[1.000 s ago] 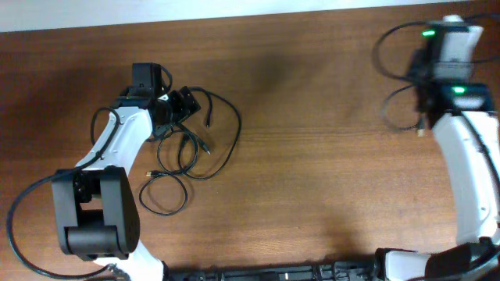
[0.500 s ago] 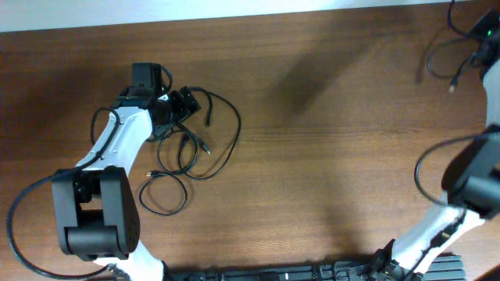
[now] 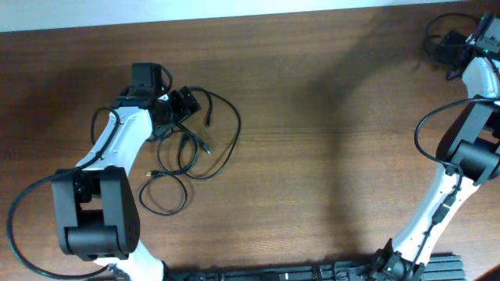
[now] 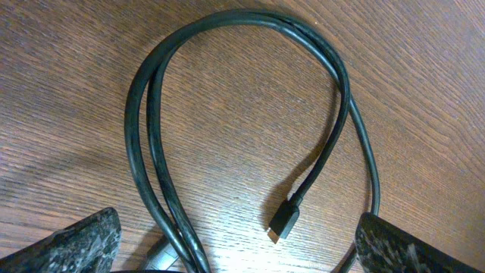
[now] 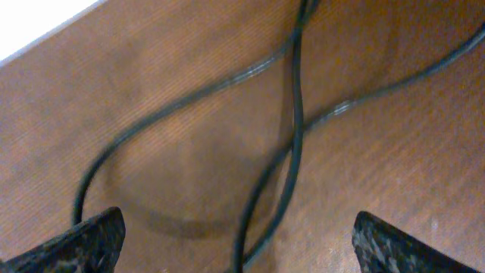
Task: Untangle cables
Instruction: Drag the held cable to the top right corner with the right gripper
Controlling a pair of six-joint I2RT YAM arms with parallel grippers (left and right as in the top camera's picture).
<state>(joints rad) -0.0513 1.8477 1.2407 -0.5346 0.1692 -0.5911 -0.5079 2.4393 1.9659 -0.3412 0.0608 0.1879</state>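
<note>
Loose black cables (image 3: 205,147) curl on the wooden table at the left, with a smaller coil (image 3: 164,195) nearer the front. My left gripper (image 3: 181,105) stands open over them. In the left wrist view a doubled cable loop (image 4: 144,114) and a small plug (image 4: 285,220) lie between its fingers, with nothing gripped (image 4: 235,243). My right gripper (image 3: 451,48) is at the far right corner, open. In the blurred right wrist view a thin black cable (image 5: 295,129) crosses itself on the wood between the wide-apart fingers (image 5: 239,235).
The table's far edge (image 3: 234,19) runs along the top, close to the right gripper. The left arm's own thicker wire (image 3: 98,125) loops beside its white link. The right arm's wire (image 3: 426,133) arcs over the table's right side.
The right arm swung to the table's far right corner with a cable, and its jaws went from shut to open. The left arm and its cables stayed still.
</note>
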